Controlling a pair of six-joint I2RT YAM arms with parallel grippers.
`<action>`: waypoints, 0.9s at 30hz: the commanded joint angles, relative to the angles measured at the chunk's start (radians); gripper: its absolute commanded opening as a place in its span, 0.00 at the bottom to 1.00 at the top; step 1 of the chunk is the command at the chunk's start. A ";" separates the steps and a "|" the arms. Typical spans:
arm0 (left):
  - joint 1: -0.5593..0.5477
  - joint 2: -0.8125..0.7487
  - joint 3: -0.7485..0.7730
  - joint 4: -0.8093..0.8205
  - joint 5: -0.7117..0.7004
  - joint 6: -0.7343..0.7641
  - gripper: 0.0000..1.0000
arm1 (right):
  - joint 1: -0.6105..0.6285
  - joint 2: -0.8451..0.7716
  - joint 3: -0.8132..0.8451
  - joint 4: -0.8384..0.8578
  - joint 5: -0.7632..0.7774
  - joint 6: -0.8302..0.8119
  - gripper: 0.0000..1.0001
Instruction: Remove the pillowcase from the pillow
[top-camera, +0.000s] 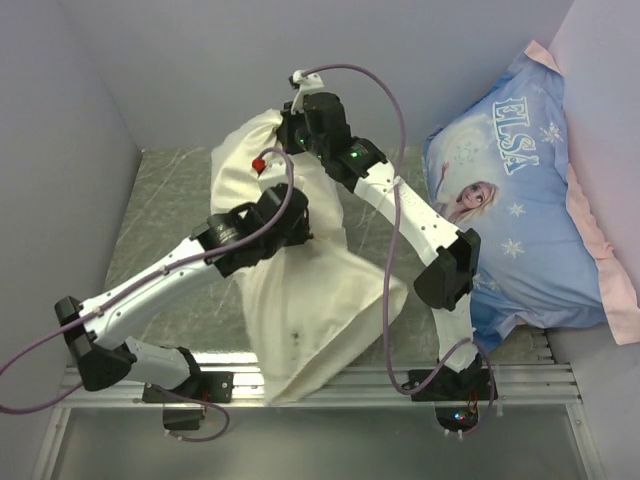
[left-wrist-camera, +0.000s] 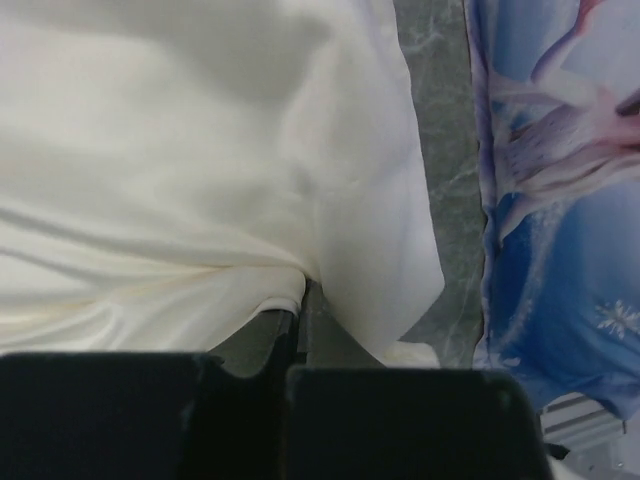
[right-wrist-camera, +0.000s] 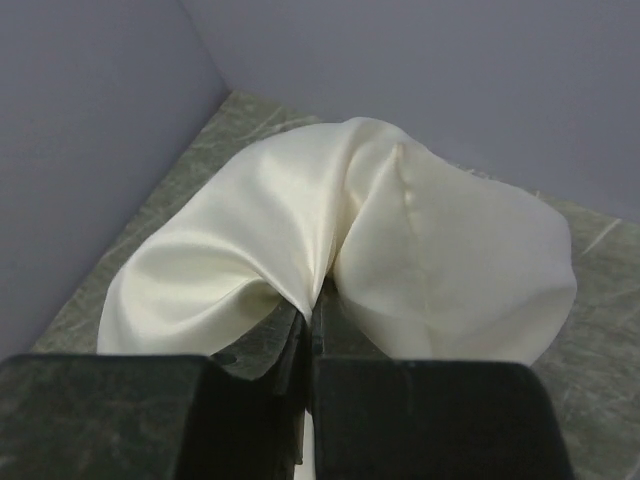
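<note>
While both arms reach out over the counter, my left tool is clamped on a fold midway along the cream pillowcase. My right tool is pinched shut on the case's far end. The case hangs, wrinkled, from near the back wall to the counter's near edge.

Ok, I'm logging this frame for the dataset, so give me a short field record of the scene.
pillowcase: cream, wrinkled, held up over the table
left gripper: shut on a pillowcase fold
right gripper: shut on the pillowcase's far end
pillow: cannot tell it apart from the case
other item: blue ELSA pillow, at right
surface: grey marbled table
</note>
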 joint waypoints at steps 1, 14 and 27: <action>0.113 0.052 0.114 0.228 0.074 0.093 0.00 | 0.022 -0.011 0.007 -0.011 -0.096 0.005 0.00; 0.358 0.302 0.039 0.349 0.264 0.053 0.01 | 0.023 -0.065 -0.171 0.053 -0.149 -0.036 0.49; 0.406 0.244 0.123 0.444 0.310 0.225 0.80 | -0.060 -0.484 -0.517 0.126 0.216 0.045 0.79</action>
